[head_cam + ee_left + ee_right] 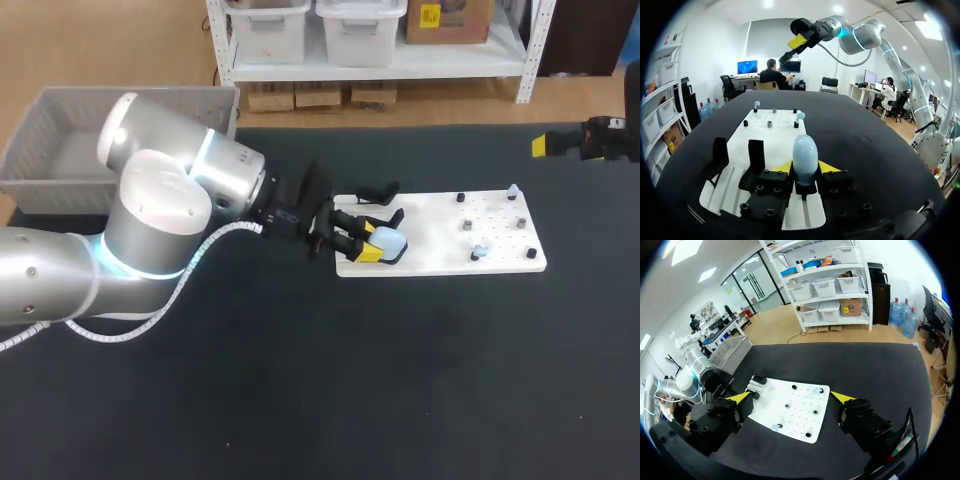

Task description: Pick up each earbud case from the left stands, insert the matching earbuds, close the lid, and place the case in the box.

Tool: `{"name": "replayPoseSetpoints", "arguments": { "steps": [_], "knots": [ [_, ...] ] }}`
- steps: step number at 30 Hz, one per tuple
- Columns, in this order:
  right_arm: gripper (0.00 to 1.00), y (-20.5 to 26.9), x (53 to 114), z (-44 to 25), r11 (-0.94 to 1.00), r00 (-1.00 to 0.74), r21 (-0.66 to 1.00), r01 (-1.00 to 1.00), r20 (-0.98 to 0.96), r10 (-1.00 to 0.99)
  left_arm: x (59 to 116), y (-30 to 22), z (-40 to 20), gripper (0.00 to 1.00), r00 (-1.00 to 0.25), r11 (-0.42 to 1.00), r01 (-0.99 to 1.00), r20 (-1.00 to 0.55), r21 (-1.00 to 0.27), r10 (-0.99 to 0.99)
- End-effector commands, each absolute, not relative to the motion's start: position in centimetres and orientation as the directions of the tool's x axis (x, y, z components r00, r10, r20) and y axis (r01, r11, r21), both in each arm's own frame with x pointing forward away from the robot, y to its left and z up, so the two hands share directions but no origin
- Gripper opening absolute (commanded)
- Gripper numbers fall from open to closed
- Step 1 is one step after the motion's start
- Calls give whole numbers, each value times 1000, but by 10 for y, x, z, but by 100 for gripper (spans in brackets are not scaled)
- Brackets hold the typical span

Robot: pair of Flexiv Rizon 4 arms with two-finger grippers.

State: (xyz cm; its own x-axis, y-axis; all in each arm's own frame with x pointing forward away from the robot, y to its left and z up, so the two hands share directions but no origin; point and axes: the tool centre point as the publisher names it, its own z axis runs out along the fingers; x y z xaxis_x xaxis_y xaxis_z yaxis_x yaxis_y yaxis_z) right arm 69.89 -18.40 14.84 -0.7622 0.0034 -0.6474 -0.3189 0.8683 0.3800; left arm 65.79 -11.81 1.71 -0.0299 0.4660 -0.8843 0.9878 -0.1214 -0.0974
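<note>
**Lifting the case off its stand**

The left claw (805,168) is clamped on the pale blue, egg-shaped earbud case (804,150). The case stands upright at the white pegged board's (782,120) near end, beside two empty black stands (756,155). Best to rise straight up, since the smooth shell could slip if tilted. The right claw (791,398) hangs wide open and empty, high over the black table (400,380).

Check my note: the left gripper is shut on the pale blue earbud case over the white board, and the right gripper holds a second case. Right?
Not quite. The right gripper is open and holds nothing, as the right wrist view shows. The rest stands: the left gripper is shut on the pale blue earbud case over the white board.
</note>
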Motion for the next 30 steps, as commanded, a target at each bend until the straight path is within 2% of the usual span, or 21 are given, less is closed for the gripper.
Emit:
{"name": "replayPoseSetpoints", "arguments": {
  "steps": [1, 12, 19, 30],
  "knots": [
    [100, -184, 699, 149, 869, -762, 379, -318, -647, 3, 651, -115, 28, 0, -9, -122, 990, -893, -72, 450],
    [100, -184, 699, 149, 869, -762, 379, -318, -647, 3, 644, -100, 88, 0, 55, -91, 995, -950, 28, 307],
    [100, -184, 699, 149, 869, -762, 379, -318, -647, 3, 646, -103, 119, 0, 60, -128, 991, -983, 38, 173],
    [100, -184, 699, 149, 869, -762, 379, -318, -647, 3, 647, -105, 149, 0, 72, -161, 985, -995, 61, 66]
  ]
}}
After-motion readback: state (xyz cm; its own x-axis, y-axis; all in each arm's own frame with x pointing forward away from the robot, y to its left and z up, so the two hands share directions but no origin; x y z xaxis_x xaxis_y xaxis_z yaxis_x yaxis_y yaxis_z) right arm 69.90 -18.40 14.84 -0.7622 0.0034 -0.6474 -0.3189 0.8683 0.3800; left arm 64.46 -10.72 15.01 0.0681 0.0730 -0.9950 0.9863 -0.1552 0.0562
